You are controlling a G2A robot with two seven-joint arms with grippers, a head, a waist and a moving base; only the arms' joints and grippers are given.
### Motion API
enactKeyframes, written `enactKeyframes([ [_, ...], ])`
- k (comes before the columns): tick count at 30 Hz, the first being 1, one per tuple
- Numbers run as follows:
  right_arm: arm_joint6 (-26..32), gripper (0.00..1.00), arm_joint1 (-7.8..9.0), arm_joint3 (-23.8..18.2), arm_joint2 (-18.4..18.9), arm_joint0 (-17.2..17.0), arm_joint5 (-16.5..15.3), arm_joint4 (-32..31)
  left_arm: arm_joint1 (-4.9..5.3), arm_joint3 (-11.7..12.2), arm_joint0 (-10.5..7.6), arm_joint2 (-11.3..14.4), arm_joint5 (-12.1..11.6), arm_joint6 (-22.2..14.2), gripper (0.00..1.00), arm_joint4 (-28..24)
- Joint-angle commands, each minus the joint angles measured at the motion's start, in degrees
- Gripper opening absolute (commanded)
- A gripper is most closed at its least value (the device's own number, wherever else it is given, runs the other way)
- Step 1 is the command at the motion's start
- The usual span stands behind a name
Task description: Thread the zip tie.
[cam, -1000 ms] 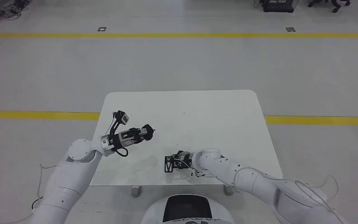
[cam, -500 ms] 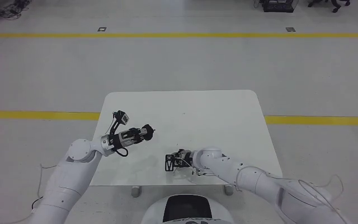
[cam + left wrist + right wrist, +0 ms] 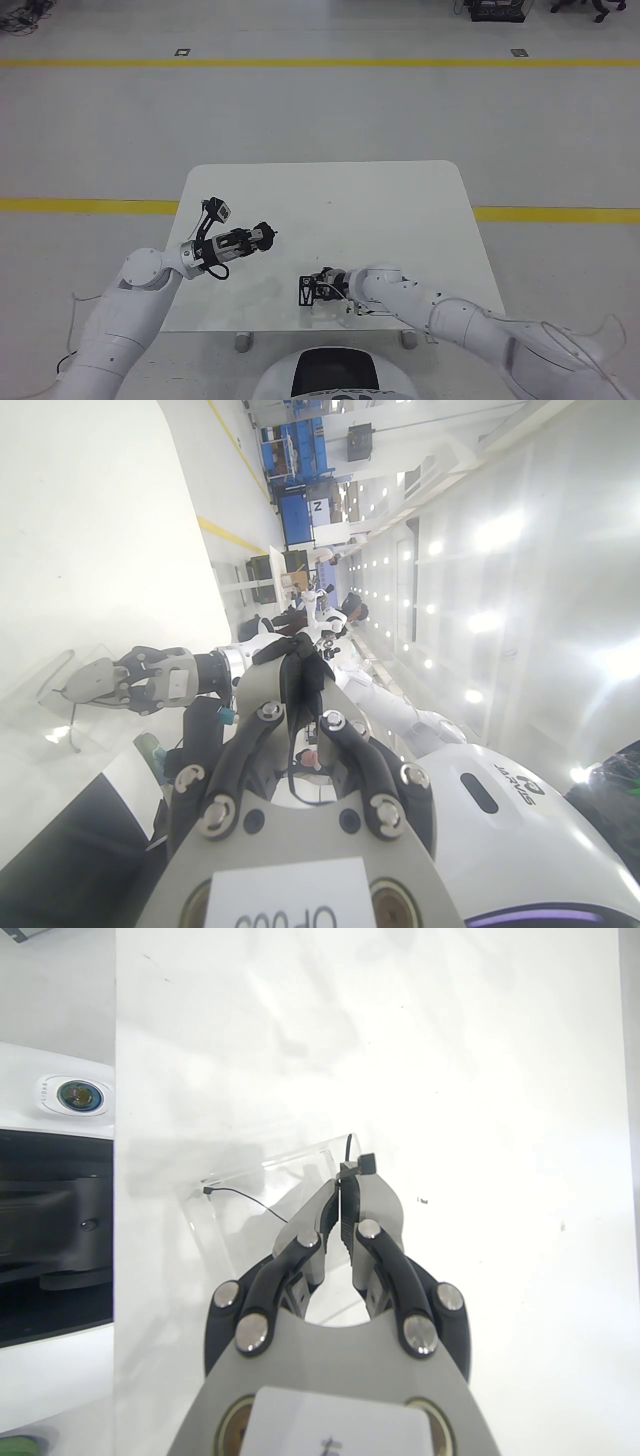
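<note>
From above, the right gripper (image 3: 305, 290) sits at the near edge of the table (image 3: 400, 200), with the left gripper (image 3: 268, 235) further left and well apart. The left wrist view shows that claw pinched on a dark piece (image 3: 280, 650), too bunched to name. In the right wrist view the claw is clamped on the zip tie (image 3: 356, 1167) just behind its head, over a corner of the clear tray (image 3: 300, 1155) where a second tie (image 3: 250, 1202) lies. I'd lift straight up, keeping the head free.
</note>
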Motion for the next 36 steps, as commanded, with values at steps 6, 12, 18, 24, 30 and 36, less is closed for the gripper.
enactKeyframes([
  [6, -2.7, 0.00, 1.47, -1.3, 0.0, 0.3, 0.0, 2.1, 0.00, 0.0, 0.00, 0.0, 0.0, 0.0, 0.00, 0.0],
  [12, -7.1, 0.00, 4.02, -2.7, 0.0, 0.6, 0.0, 5.5, 0.00, 0.0, 0.00, 0.0, 0.0, 0.0, 0.00, 0.0],
  [18, -13.8, 0.00, 7.90, -4.8, 0.0, 1.1, 0.0, 10.3, 0.00, 0.0, 0.00, 0.0, 0.0, 0.0, 0.00, 0.0],
  [24, -18.7, 0.00, 12.09, -7.8, 0.0, 0.7, 0.0, 18.1, 0.00, 0.0, 0.00, 0.0, 0.0, 0.0, 0.00, 0.0],
  [30, -19.4, 0.00, 12.64, -8.3, 0.0, 0.6, 0.0, 19.7, 0.00, 0.0, 0.00, 0.0, 0.0, 0.0, 0.00, 0.0],
  [36, -19.7, 0.00, 12.66, -8.3, 0.4, 0.4, 0.3, 20.2, 0.00, 0.0, 0.00, 0.0, 0.0, 0.0, 0.00, 0.0],
])
